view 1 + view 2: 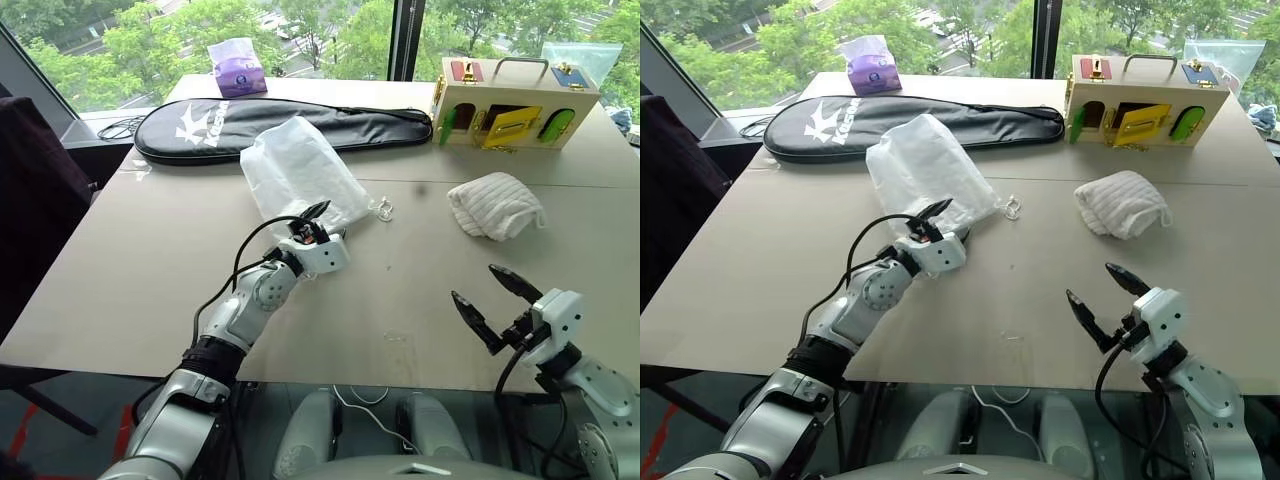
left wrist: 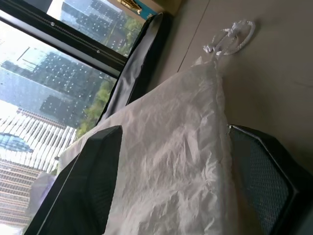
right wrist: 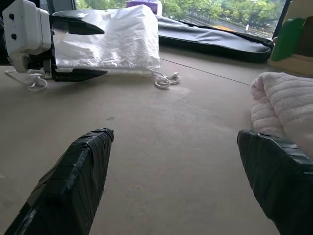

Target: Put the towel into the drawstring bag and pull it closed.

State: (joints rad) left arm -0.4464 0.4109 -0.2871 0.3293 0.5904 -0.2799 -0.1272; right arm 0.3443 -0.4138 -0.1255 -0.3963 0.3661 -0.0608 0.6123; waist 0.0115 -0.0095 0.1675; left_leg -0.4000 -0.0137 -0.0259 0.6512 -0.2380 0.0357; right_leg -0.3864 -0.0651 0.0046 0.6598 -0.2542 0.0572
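Observation:
The drawstring bag (image 1: pixel 295 170) lies flat on the table, a thin white sack with its cord (image 1: pixel 380 210) coiled by its near right corner. My left gripper (image 1: pixel 328 220) is at the bag's near edge. It is open, one finger above the fabric and one beside it, so the bag (image 2: pixel 181 161) lies between the two black fingers without being pinched. The towel (image 1: pixel 495 205), a bunched off-white ribbed cloth, rests to the right, apart from both grippers. My right gripper (image 1: pixel 475 283) hovers open near the table's front edge, short of the towel (image 3: pixel 283 105), with nothing between its fingers.
A long black racket cover (image 1: pixel 280 125) lies behind the bag, with a purple tissue packet (image 1: pixel 237 68) beyond it. A wooden latch box (image 1: pixel 515 100) stands at the back right. A dark chair (image 1: pixel 30 200) is at the table's left side.

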